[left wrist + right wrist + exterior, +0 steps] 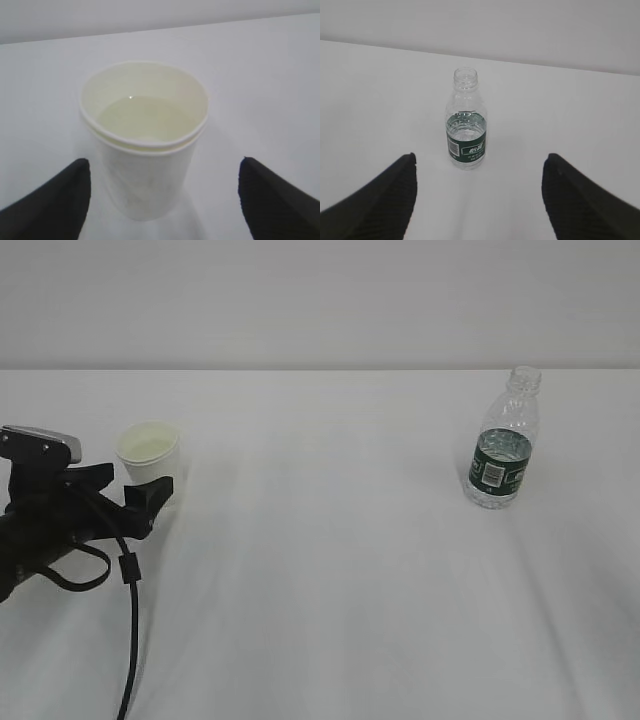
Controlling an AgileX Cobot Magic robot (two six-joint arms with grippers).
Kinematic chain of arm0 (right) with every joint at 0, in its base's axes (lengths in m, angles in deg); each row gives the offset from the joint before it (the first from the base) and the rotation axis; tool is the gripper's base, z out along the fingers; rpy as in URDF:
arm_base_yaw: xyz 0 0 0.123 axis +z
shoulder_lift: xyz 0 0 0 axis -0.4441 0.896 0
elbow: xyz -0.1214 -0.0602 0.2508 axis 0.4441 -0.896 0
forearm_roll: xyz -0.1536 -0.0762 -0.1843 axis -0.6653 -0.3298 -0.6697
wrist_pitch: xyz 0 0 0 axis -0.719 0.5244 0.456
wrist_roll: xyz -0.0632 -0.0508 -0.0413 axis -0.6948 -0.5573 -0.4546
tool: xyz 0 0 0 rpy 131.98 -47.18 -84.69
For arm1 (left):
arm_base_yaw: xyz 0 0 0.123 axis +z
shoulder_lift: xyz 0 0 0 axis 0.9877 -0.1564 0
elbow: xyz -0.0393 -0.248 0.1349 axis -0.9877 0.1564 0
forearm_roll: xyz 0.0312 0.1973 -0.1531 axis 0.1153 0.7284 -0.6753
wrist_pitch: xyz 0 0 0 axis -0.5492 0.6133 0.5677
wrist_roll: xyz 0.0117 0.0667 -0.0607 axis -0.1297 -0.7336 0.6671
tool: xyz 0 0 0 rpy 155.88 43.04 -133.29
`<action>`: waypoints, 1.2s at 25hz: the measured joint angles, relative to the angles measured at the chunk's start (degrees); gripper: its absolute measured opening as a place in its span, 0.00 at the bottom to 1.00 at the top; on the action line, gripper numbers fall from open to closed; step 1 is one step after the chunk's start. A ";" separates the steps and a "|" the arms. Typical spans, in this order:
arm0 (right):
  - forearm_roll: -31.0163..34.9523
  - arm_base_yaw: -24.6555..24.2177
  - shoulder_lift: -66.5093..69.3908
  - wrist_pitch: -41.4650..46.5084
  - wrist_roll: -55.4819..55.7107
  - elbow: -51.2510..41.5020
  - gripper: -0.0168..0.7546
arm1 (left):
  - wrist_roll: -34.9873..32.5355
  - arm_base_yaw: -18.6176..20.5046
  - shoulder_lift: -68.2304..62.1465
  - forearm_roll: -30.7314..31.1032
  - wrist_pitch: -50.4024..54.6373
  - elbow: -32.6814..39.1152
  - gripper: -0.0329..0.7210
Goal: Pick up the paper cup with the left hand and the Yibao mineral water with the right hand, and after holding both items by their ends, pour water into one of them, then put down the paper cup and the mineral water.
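Note:
The cream-white paper cup (150, 462) stands upright on the white table at the left, with liquid inside (142, 117). My left gripper (135, 492) is open, its black fingers on either side of the cup and a little in front of it, not touching; in the left wrist view the cup (145, 150) sits between the spread fingers (55, 200). The Yibao mineral water (505, 440) stands upright at the right, uncapped, partly full. In the right wrist view the bottle (466, 122) stands ahead of my open right gripper (477, 200), well clear of it. The right arm is out of the exterior view.
The white table (330, 570) runs to a pale wall at the back. A black cable (130, 640) hangs from the left arm down to the front edge.

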 joint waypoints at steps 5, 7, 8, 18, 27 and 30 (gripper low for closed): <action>0.00 0.00 0.00 0.00 0.00 0.00 0.78 | -0.13 0.00 3.14 0.00 0.00 1.32 0.94; 0.00 0.00 0.00 0.00 0.00 0.00 0.78 | -0.32 0.00 4.79 0.00 0.00 1.68 0.93; 0.09 0.00 0.00 0.00 0.00 0.00 0.78 | -0.25 0.00 5.49 0.00 0.00 1.68 0.93; 0.09 0.00 0.00 0.00 0.00 0.00 0.78 | -0.47 0.00 13.58 0.00 2.59 1.94 0.90; 0.09 0.00 0.00 0.00 0.00 0.00 0.78 | -0.58 0.00 19.08 0.32 6.84 1.94 0.88; 0.09 0.00 0.00 0.00 0.00 0.00 0.78 | -0.58 0.00 20.43 0.32 7.71 1.94 0.88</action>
